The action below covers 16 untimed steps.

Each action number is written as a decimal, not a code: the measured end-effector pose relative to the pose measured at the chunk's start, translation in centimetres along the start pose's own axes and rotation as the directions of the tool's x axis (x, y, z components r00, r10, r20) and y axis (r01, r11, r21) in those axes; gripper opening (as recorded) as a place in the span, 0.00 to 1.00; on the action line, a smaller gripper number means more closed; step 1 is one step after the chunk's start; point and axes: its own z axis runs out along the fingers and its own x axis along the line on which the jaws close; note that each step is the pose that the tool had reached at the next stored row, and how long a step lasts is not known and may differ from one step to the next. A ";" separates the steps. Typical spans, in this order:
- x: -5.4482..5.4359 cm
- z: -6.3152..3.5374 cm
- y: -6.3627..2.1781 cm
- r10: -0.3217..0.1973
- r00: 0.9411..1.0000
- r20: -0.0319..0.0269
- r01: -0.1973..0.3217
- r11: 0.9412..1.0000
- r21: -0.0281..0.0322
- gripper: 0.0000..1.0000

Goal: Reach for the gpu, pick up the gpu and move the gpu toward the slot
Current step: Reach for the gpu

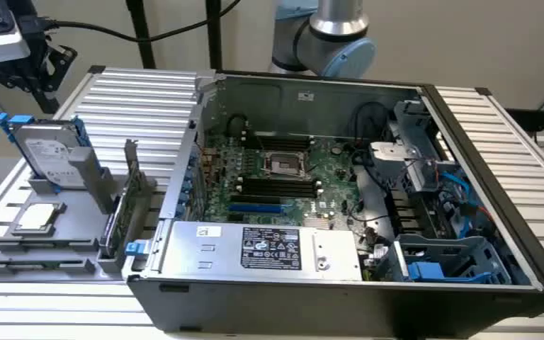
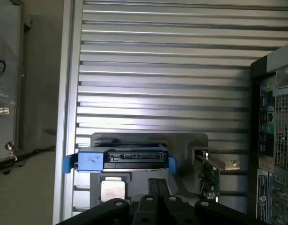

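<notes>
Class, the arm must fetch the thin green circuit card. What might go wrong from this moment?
1. The thin green circuit card with a silver end bracket stands on edge close beside the silver hard drive with blue rails. The gripper, above that drive, might knock it descending.
2. Gripped off-centre, the upright card might tilt or jam in its grey holder.

No legible text
We see printed labels on the power supply [image 1: 270,248] and the hard drive [image 1: 50,152], but we cannot read either.
</notes>
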 end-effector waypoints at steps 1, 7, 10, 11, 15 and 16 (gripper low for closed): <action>0.0 0.00 0.00 0.000 1.000 0.000 0.000 1.000 0.000 0.11; 0.0 0.00 0.00 0.000 1.000 0.000 0.000 1.000 0.000 0.11; 0.0 0.00 0.00 0.000 1.000 0.000 0.000 1.000 0.000 0.11; 0.0 0.00 0.00 0.000 1.000 0.000 0.000 1.000 0.000 0.11; 0.0 -0.02 -0.13 0.000 1.000 0.000 0.000 1.000 0.000 0.11; 0.0 -0.02 -0.38 0.000 1.000 0.000 0.000 1.000 0.000 0.11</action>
